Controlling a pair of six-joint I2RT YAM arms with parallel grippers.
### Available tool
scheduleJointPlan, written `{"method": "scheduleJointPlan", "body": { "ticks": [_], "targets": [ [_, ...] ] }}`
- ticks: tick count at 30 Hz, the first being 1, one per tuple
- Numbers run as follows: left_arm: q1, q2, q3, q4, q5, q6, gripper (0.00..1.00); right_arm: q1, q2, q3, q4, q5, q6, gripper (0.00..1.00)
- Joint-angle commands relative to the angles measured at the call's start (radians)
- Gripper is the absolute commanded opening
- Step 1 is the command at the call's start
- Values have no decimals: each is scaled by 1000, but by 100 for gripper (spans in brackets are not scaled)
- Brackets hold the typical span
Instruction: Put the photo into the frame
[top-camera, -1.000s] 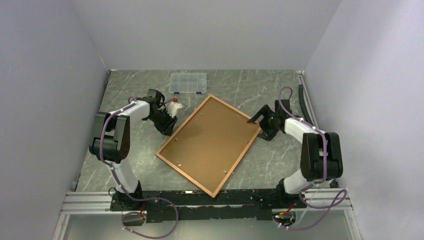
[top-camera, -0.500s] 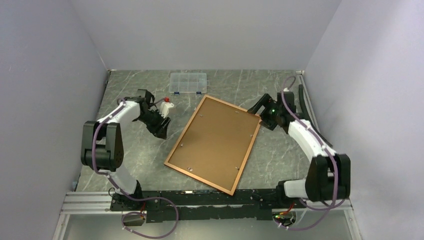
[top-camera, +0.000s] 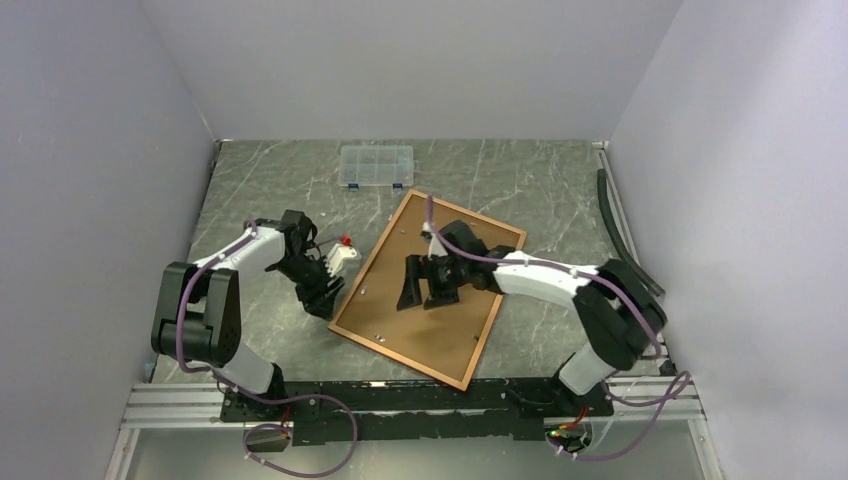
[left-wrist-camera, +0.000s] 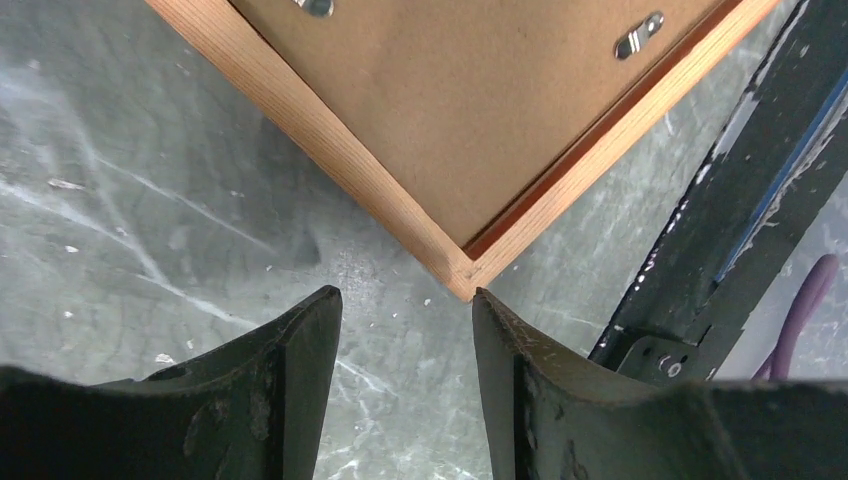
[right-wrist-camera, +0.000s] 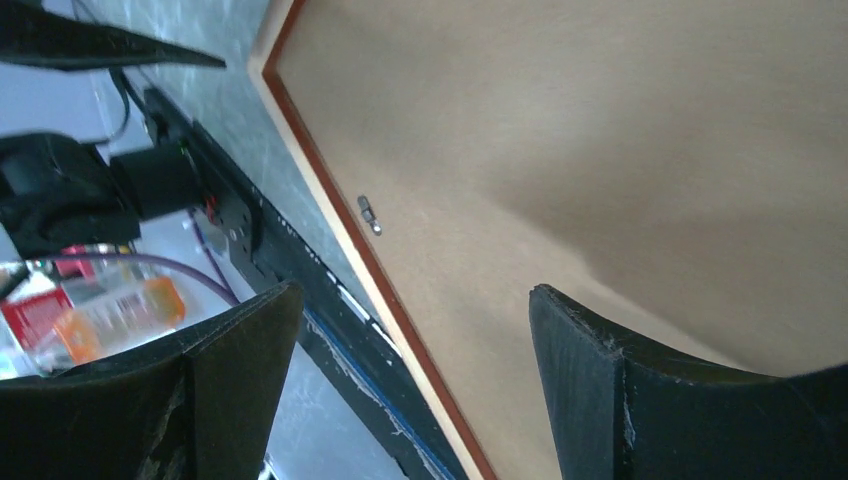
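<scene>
**Frame lying back-up on counter, both grippers open and holding nothing**

The frame (top-camera: 370, 256) is lying flat on the grey marbled counter (top-camera: 540, 180), back side facing up, roughly mid-counter between the two arms. It is showing as a large rectangle with a narrow light wood-coloured rail on the back. A thin red-orange lip is running along the inner edge in both wrist views. A plain brown backing board (top-camera: 440, 335) is sitting inside the rail and filling the opening. Small metal tabs (left-wrist-camera: 638, 35) are sitting along the board's edges.

The frame's long axis is running near-to-far, with the far end leaning toward the right. The short sides are crossing left-to-right. The near-left corner is pointing at the left arm.

The left gripper (left-wrist-camera: 405, 300) is hovering low over the counter just beside that near-left corner. Its fingers are standing partly apart, the corner is lying just ahead of the gap, and nothing is between them. It is not touching the frame in the wrist view.

The right gripper (top-camera: 425, 290) is reaching in over the middle of the backing board. Its fingers are spread wide and gripping nothing. The fingertips are not touching the board.

A small clear compartment box (top-camera: 376, 166) is sitting at the far edge of the counter, right beside the frame's far-left corner.
</scene>
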Motion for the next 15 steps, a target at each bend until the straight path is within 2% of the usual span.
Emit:
{"method": "scheduleJointPlan", "body": {
  "ticks": [1, 6, 15],
  "targets": [
    [-2, -39, -36, 29, -27, 74, 56, 92, 95, 104, 105, -78, -73, 87],
    [-4, -26, -60, 67, -47, 66, 55, 130, 212, 150, 132, -146, -96, 87],
    [-13, 14, -72, 107, -66, 40, 53, 187, 346, 219, 140, -168, -123, 85]
  ]
}}
